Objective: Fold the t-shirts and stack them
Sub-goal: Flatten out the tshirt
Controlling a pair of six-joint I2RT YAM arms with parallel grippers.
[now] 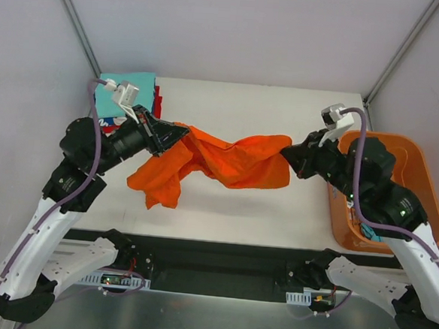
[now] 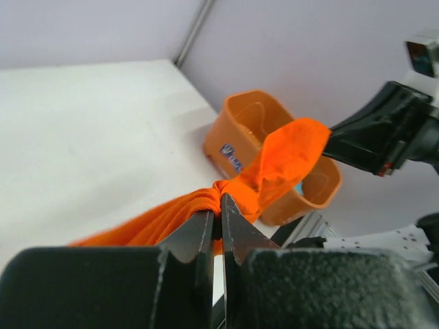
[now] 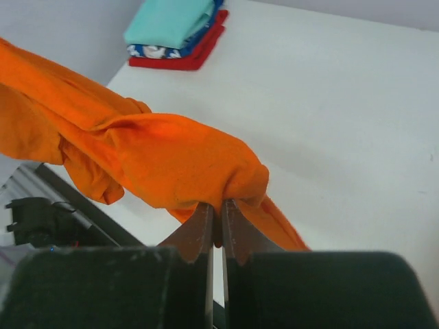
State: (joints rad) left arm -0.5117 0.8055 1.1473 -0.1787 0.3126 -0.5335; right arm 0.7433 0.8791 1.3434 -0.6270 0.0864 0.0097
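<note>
A bright orange t-shirt [image 1: 220,161] hangs stretched between my two grippers above the table, sagging in the middle with a loose part drooping at the lower left [image 1: 158,183]. My left gripper [image 1: 178,131] is shut on its left end; the left wrist view shows the cloth [image 2: 267,171] pinched at the fingertips. My right gripper [image 1: 287,150] is shut on its right end, and the cloth [image 3: 158,154] is bunched at the tips in the right wrist view. A folded stack of t-shirts [image 1: 140,87] lies at the back left: teal on top, blue-and-white patterned, then red [image 3: 178,31].
A rigid orange plastic basket [image 1: 416,159] stands at the right edge of the table with something teal [image 1: 369,234] inside; it also shows in the left wrist view [image 2: 240,123]. The white table [image 1: 269,108] ends at a metal rail at the front.
</note>
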